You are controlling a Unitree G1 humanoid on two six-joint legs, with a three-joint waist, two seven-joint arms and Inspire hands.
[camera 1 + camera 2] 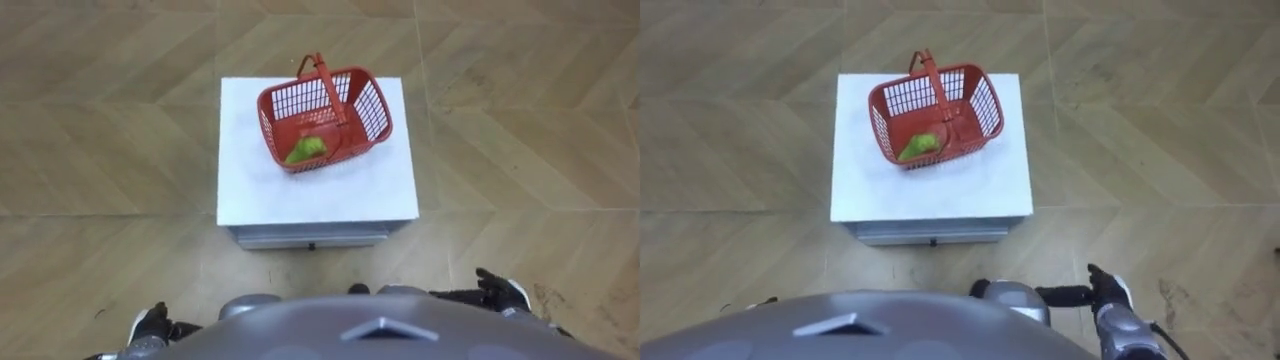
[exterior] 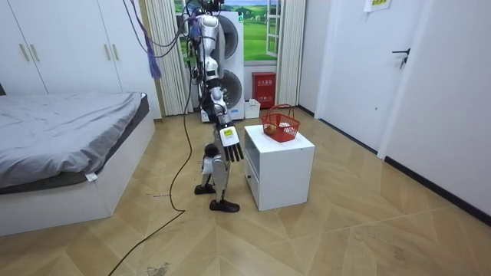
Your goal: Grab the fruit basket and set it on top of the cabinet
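A red plastic fruit basket [image 1: 352,122] stands on the far half of a white cabinet's top [image 1: 255,185], turned at an angle. Its handle [image 1: 328,88] is upright. A green fruit [image 1: 306,151] lies inside at the near corner, beside something red. I stand in front of the cabinet with both arms down at my sides. My right hand [image 1: 497,291] hangs low on the right, open, fingers straight, well short of the basket. My left hand [image 1: 150,323] sits at the bottom left edge. In the room view the basket [image 2: 281,125] is on the cabinet [image 2: 288,172] and my right hand [image 2: 232,145] hangs beside it.
The cabinet has a drawer front [image 1: 310,238] facing me. Wooden herringbone floor [image 1: 110,150] surrounds it on all sides. In the room view a bed [image 2: 61,146] stands behind me, and wardrobes and a doorway stand farther off.
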